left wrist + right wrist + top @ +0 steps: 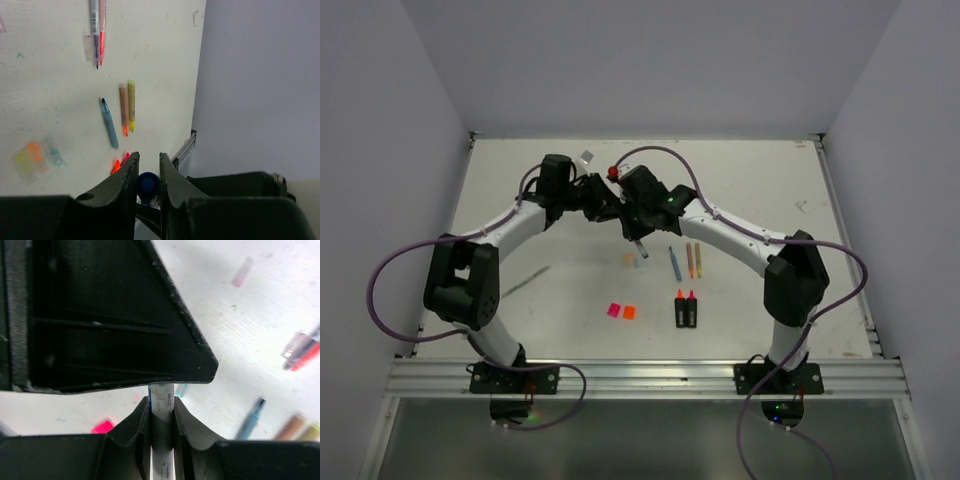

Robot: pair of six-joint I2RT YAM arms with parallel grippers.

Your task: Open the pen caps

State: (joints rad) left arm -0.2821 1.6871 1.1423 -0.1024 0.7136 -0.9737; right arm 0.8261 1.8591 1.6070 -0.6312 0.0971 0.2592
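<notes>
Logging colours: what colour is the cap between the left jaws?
The cap is blue, clearest in the left wrist view.

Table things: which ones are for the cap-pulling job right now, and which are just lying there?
Job: white pen in right pincer; its blue cap in left pincer.
Lying about: blue pen, black highlighters, pink cap, orange cap, see-through caps.

Loose pens point(691, 260), pen caps point(621, 311) (and two highlighters point(685, 311)) clutter the middle; the table point(555, 325) opens leftward.
</notes>
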